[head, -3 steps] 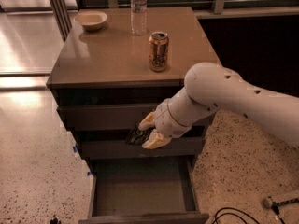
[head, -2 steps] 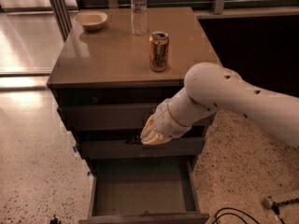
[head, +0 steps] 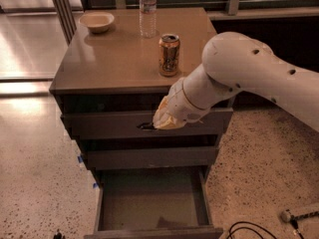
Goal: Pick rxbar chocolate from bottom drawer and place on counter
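Right in front of the top drawer (head: 99, 126) is where we see the gripper (head: 159, 122), its tip pointing down and sideways along the drawer face. It looks clamped on the bar (head: 145, 126). Only a thin dark edge pokes out past the tip, close against the grey front, and the gripper hides the rest. So the bar is up in the air, not on the counter (head: 114, 59) yet.

Straight below the gripper is the middle drawer (head: 144, 158), pushed in. Below that is the bottom drawer (head: 149, 203), pulled wide open with its grey floor in plain view.

The counter sits just above the gripper. The nearest thing on it is the can (head: 169, 55), upright near the front edge and almost directly above the gripper. Further back from the gripper a bottle (head: 147, 11) stands upright. A bowl (head: 97, 21) sits off in the far corner, well apart from both.

The white arm (head: 249, 73) runs up and away from the gripper, crossing the counter's near corner.
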`<state>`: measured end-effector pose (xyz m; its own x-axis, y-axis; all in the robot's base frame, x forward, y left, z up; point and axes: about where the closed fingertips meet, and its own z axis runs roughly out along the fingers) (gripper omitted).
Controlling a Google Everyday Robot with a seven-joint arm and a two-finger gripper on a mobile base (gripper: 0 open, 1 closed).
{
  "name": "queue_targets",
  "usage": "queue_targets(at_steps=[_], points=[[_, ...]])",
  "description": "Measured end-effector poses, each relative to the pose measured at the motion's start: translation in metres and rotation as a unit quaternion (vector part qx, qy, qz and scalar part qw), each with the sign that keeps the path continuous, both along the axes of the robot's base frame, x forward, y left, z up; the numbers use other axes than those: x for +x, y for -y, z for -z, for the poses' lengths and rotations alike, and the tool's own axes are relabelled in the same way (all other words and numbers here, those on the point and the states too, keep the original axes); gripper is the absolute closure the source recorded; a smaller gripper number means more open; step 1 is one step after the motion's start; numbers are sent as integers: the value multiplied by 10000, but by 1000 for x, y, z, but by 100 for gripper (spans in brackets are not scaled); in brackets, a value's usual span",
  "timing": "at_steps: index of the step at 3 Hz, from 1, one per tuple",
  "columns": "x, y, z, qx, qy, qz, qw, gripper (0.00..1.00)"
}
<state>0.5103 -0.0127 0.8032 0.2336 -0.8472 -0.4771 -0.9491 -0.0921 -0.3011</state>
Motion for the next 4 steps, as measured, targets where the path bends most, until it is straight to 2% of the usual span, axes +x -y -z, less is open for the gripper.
queue_targets(at_steps=[1, 2, 3, 4], points=[[21, 7, -72, -233, 456, 279, 9983, 100], [36, 18, -146, -507, 921, 595, 9927, 100], [36, 18, -146, -508, 923, 596, 9926, 100], [48, 34, -149, -687, 1183, 666, 9884, 100]])
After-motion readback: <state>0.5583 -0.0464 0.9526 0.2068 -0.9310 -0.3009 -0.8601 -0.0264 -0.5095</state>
